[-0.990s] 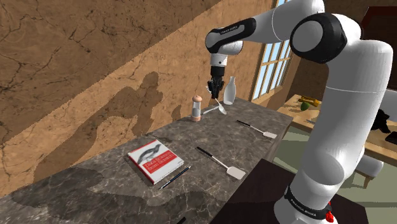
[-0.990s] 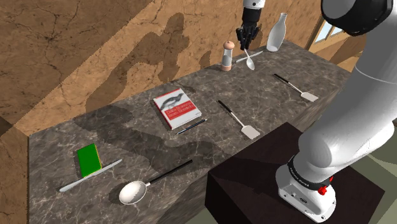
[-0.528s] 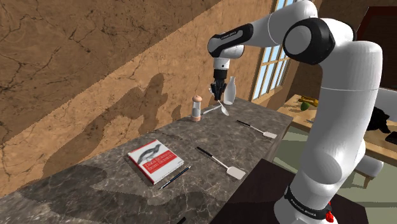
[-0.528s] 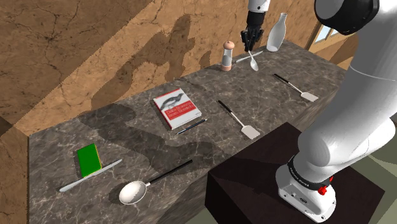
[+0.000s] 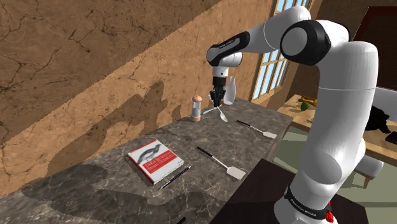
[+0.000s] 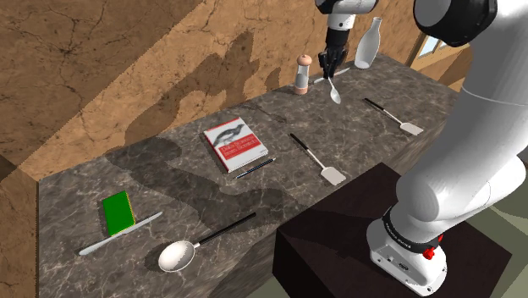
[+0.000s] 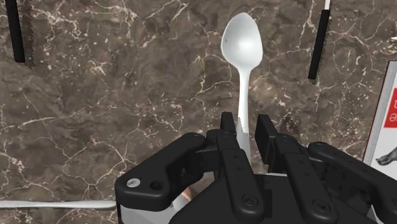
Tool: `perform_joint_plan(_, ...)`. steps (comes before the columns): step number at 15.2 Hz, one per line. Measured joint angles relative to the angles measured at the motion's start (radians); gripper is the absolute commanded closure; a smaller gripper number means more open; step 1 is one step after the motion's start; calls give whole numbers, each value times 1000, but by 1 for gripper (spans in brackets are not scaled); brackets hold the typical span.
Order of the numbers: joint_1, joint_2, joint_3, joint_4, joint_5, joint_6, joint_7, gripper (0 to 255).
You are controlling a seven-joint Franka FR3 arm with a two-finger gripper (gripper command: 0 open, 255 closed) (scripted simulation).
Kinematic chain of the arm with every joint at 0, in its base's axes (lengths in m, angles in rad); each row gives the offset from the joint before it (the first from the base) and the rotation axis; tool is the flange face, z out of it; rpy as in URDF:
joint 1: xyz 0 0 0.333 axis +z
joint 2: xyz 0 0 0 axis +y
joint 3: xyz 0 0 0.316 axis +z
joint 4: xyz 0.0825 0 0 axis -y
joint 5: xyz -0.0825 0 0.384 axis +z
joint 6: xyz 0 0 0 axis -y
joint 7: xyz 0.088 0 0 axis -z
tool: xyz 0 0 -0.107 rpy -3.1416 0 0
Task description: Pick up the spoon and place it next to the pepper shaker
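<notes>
My black gripper (image 5: 217, 98) (image 6: 325, 63) hangs just beside the pepper shaker (image 5: 196, 109) (image 6: 303, 74), a white shaker with a brown cap near the back wall. It is shut on the handle of a white spoon (image 5: 222, 116) (image 6: 334, 91). In the wrist view the handle runs between my fingertips (image 7: 227, 126) and the spoon bowl (image 7: 242, 43) points away from the gripper (image 7: 245, 130) over the dark marble counter (image 7: 95, 108). The spoon hangs tilted, its bowl low over the counter.
A white bottle (image 5: 229, 90) (image 6: 366, 44) stands just behind the gripper. A thin white utensil (image 6: 341, 73) lies by the shaker. Two spatulas (image 5: 257, 130) (image 5: 221, 163), a book (image 5: 153, 160), a pen (image 5: 174, 177), a green pad (image 6: 117, 212) and a ladle (image 6: 179, 254) lie further along.
The gripper has come down a little beside the shaker with the spoon in it, and the spoon's bowl has sunk closer to the counter.
</notes>
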Motion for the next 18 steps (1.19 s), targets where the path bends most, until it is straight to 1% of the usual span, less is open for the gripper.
perform_joint_plan(9, -2, 46, 3, -62, 12, 107, -16, 255)
perform_joint_plan(18, -5, 113, 8, -95, 27, 204, -33, 255)
